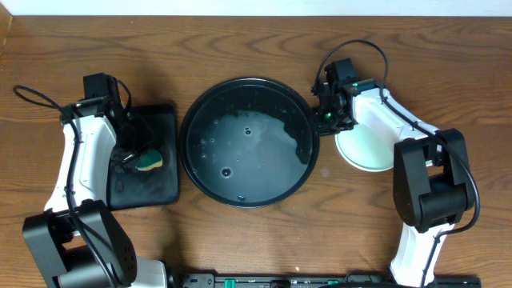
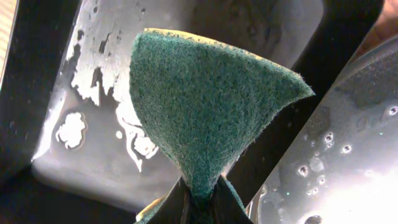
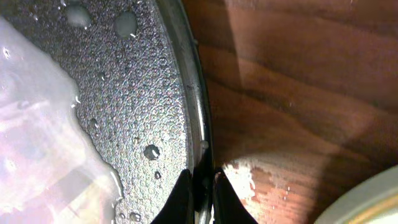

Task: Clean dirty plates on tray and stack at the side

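Observation:
The large round black tray (image 1: pixel 264 172) sits in the middle of the table with water pooled in it and no plate on it. My right gripper (image 1: pixel 324 120) is shut on its right rim; the right wrist view shows one finger on each side of the rim (image 3: pixel 189 93) at the fingertips (image 3: pixel 202 193). A stack of plates (image 1: pixel 364 148), pale mint on top, lies right of the tray, partly under my right arm; its edge shows in the right wrist view (image 3: pixel 367 199). My left gripper (image 1: pixel 136 156) is shut on a green-and-yellow sponge (image 2: pixel 205 106).
A rectangular black tray (image 1: pixel 148 188), wet inside (image 2: pixel 81 93), lies left of the round tray, under the sponge (image 1: pixel 149 162). The round tray's wet rim (image 2: pixel 348 155) is close to its right. Water wets the wood beside the rim (image 3: pixel 249 180).

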`<action>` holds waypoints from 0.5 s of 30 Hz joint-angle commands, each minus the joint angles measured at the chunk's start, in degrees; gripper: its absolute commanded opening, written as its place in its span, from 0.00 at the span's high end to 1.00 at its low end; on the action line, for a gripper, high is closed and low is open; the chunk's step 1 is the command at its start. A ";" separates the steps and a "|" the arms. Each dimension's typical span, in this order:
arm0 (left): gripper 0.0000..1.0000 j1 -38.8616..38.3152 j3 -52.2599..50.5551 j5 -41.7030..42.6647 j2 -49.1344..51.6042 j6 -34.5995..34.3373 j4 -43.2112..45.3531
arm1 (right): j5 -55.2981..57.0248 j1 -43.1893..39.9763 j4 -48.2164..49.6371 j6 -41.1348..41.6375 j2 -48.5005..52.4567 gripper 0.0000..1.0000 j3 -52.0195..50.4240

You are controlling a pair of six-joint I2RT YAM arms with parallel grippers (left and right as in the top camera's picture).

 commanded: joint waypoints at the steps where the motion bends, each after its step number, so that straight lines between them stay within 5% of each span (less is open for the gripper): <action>1: 0.93 0.13 -0.26 -0.57 0.37 4.66 0.85 | 1.84 0.17 -3.15 -3.08 0.37 0.99 -0.57; 15: 0.93 -1.31 -0.26 -0.55 0.37 7.23 2.86 | 4.66 -1.99 -8.57 -8.00 0.37 0.99 -0.48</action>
